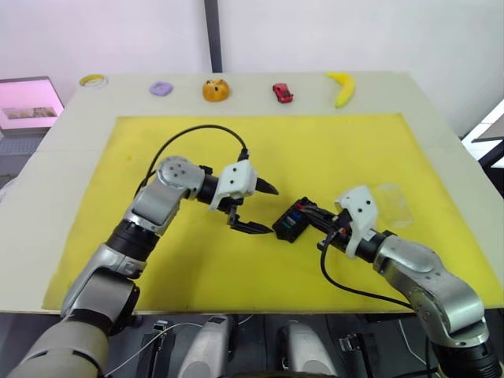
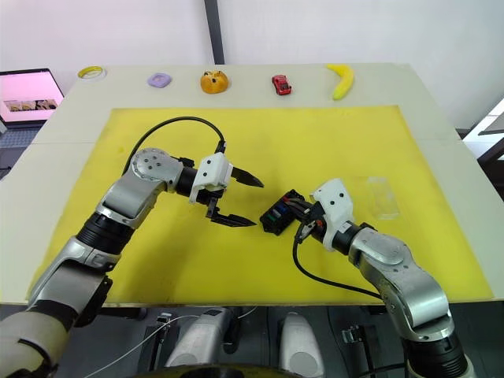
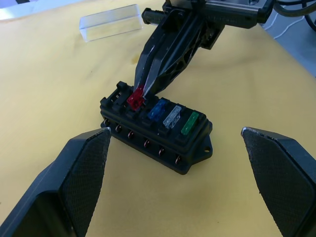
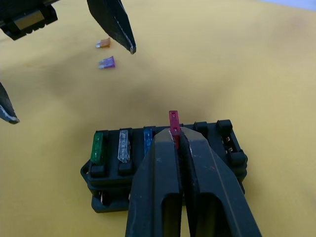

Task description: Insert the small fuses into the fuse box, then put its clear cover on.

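The black fuse box lies on the yellow mat, with a green fuse, a greyish one and a blue one seated in one row. My right gripper is shut on a red fuse, which it holds upright at the slot beside the blue one. My left gripper stands open just left of the box, holding nothing. Two loose fuses, an orange one and a purple one, lie on the mat beyond the box. The clear cover rests on the mat to the right.
Along the table's far edge stand a banana, a red toy car, an orange object, a purple object and a tape roll. A lit screen sits at the far left.
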`<control>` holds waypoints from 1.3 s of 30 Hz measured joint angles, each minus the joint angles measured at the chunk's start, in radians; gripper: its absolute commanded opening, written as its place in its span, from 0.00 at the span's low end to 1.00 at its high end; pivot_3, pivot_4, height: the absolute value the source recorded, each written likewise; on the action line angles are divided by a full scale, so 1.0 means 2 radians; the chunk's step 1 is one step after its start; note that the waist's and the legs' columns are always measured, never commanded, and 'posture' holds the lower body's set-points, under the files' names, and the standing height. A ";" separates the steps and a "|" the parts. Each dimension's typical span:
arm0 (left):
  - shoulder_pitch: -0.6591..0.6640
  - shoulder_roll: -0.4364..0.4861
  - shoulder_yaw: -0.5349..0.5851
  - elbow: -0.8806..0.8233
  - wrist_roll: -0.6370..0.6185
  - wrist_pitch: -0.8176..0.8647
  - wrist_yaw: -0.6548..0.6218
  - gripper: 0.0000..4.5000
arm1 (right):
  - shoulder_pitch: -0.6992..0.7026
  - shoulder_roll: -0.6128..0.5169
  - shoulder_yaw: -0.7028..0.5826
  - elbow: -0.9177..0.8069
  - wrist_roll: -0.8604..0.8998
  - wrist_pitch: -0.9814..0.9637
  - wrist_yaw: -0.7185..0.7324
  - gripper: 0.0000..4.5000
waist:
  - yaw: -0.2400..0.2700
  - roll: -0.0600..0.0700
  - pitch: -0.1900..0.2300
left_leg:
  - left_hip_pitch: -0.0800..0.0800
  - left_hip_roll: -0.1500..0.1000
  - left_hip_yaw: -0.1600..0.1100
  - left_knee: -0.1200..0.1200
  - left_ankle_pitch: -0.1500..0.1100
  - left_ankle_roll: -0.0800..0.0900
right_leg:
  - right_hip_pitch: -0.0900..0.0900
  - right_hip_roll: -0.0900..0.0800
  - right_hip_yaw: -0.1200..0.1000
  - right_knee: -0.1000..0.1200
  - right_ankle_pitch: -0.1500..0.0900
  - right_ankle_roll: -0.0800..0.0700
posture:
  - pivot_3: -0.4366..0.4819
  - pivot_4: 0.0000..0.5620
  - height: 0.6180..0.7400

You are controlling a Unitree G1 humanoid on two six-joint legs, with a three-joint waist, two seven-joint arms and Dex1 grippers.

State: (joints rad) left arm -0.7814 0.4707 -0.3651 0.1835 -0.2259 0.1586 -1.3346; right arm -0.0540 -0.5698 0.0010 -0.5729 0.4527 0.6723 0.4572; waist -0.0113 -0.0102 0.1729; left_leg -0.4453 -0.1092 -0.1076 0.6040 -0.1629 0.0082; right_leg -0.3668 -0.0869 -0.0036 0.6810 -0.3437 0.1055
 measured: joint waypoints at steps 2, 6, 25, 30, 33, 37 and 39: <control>0.000 0.000 0.000 0.000 0.000 0.000 0.000 0.99 | 0.000 0.000 0.001 0.000 -0.002 -0.001 0.001 0.00 | 0.000 0.000 0.000 | 0.000 0.000 0.000 0.000 0.000 0.000 | 0.000 0.000 0.000 0.000 0.000 0.000 | 0.48 0.27 0.96; 0.000 0.000 0.000 -0.001 0.000 0.000 0.000 0.99 | 0.000 0.001 0.002 0.000 -0.007 -0.002 0.002 0.00 | 0.000 0.000 0.000 | 0.000 0.000 0.000 0.001 0.000 0.000 | 0.000 0.000 0.000 0.000 0.000 0.000 | 0.48 0.27 0.96; 0.000 0.000 0.000 -0.002 0.000 0.001 0.001 0.99 | -0.015 -0.004 0.002 0.014 -0.018 -0.002 0.021 0.00 | 0.000 0.000 0.000 | 0.000 0.000 0.000 0.001 0.000 0.000 | 0.000 0.000 0.000 0.000 0.000 0.000 | 0.48 0.27 0.96; 0.000 0.000 0.000 -0.002 0.000 0.002 0.003 0.99 | -0.017 -0.006 0.001 0.016 -0.019 -0.001 0.030 0.00 | 0.000 0.000 0.000 | 0.000 0.000 0.000 0.001 0.000 0.000 | 0.000 0.000 0.000 0.001 0.000 0.000 | 0.48 0.27 0.96; 0.000 0.000 0.000 -0.003 0.000 0.003 0.004 0.99 | -0.018 -0.007 0.001 0.016 -0.019 -0.001 0.034 0.00 | 0.000 0.000 0.000 | 0.000 0.000 0.000 0.001 0.000 0.000 | 0.000 0.000 0.000 0.001 0.000 0.000 | 0.48 0.27 0.96; 0.000 0.000 0.000 -0.004 0.000 0.004 0.005 0.99 | -0.023 -0.012 -0.003 0.016 -0.018 0.006 0.039 0.00 | 0.000 0.000 0.000 | 0.000 0.000 0.000 0.001 0.000 0.000 | 0.000 0.000 0.000 0.001 0.000 0.000 | 0.48 0.27 0.96; 0.000 0.000 0.000 -0.004 0.000 0.004 0.006 0.99 | -0.024 -0.012 -0.011 0.015 -0.013 0.010 0.040 0.00 | 0.000 0.000 0.000 | 0.000 0.000 0.000 0.001 0.000 0.000 | 0.000 0.000 0.000 0.001 0.000 0.000 | 0.48 0.27 0.96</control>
State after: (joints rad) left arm -0.7814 0.4703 -0.3648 0.1747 -0.2261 0.1663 -1.3235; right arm -0.1029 -0.5939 -0.0205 -0.5421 0.4264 0.6927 0.5372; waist -0.0111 -0.0101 0.1728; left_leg -0.4454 -0.1091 -0.1080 0.6068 -0.1630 0.0083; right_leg -0.3661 -0.0867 -0.0036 0.6821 -0.3438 0.1056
